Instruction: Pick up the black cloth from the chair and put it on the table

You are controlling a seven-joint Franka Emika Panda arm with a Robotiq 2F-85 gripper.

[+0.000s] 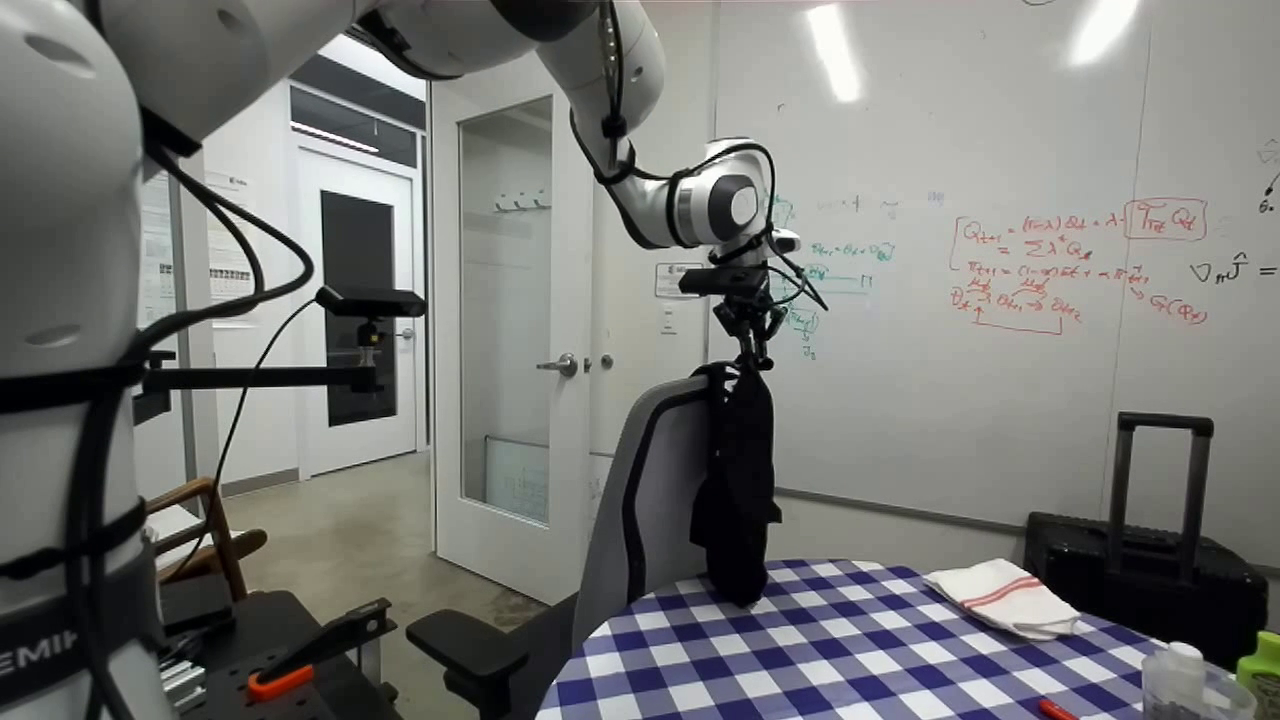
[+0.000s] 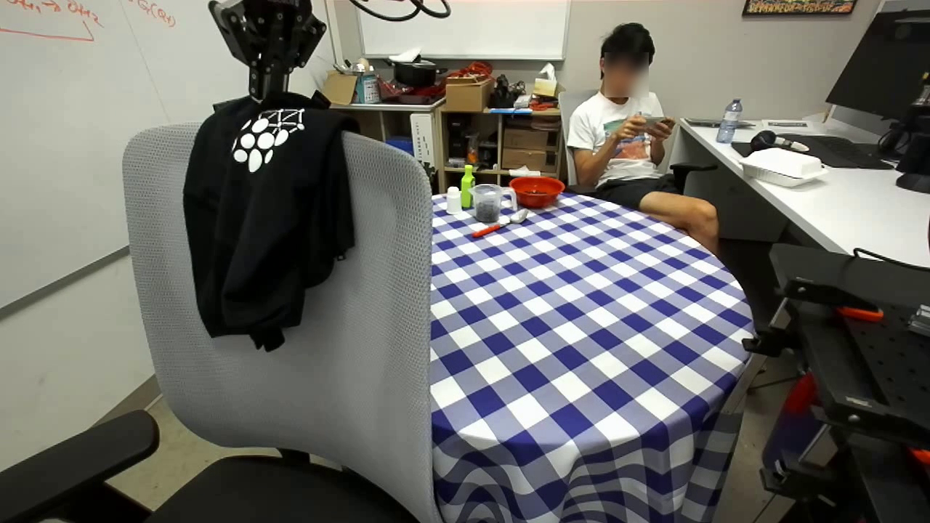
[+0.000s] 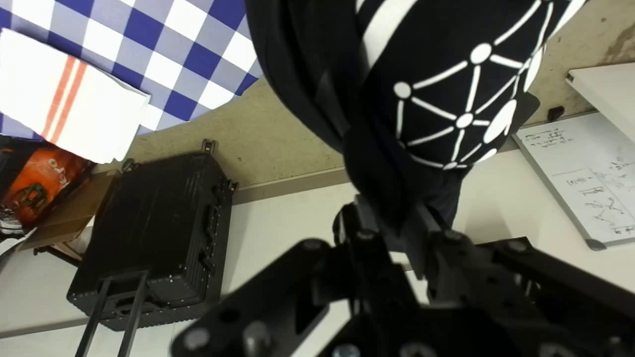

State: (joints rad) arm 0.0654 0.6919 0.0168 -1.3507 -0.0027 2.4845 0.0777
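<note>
The black cloth (image 1: pixel 738 480) hangs over the top of the grey chair's backrest (image 2: pixel 381 312). Its white-printed side (image 2: pixel 254 240) lies on the seat side of the backrest, and a longer part hangs on the table side, its lower end at the table edge. My gripper (image 1: pixel 755 360) points down at the top of the backrest, and it also shows in an exterior view (image 2: pixel 269 94). In the wrist view, the fingertips (image 3: pixel 392 215) are closed on a gathered fold of the cloth (image 3: pixel 317 64). The table (image 1: pixel 810 650) with the blue-and-white checkered tablecloth stands beside the chair.
A folded white towel (image 1: pixel 1005 597) with red stripes lies on the table. A measuring cup (image 2: pixel 487 205), green bottle (image 2: pixel 467 187), red bowl (image 2: pixel 536 190) and red-handled spoon (image 2: pixel 501 224) stand farther along. A black suitcase (image 1: pixel 1150 575) is by the whiteboard. A person (image 2: pixel 617 138) sits beyond the table.
</note>
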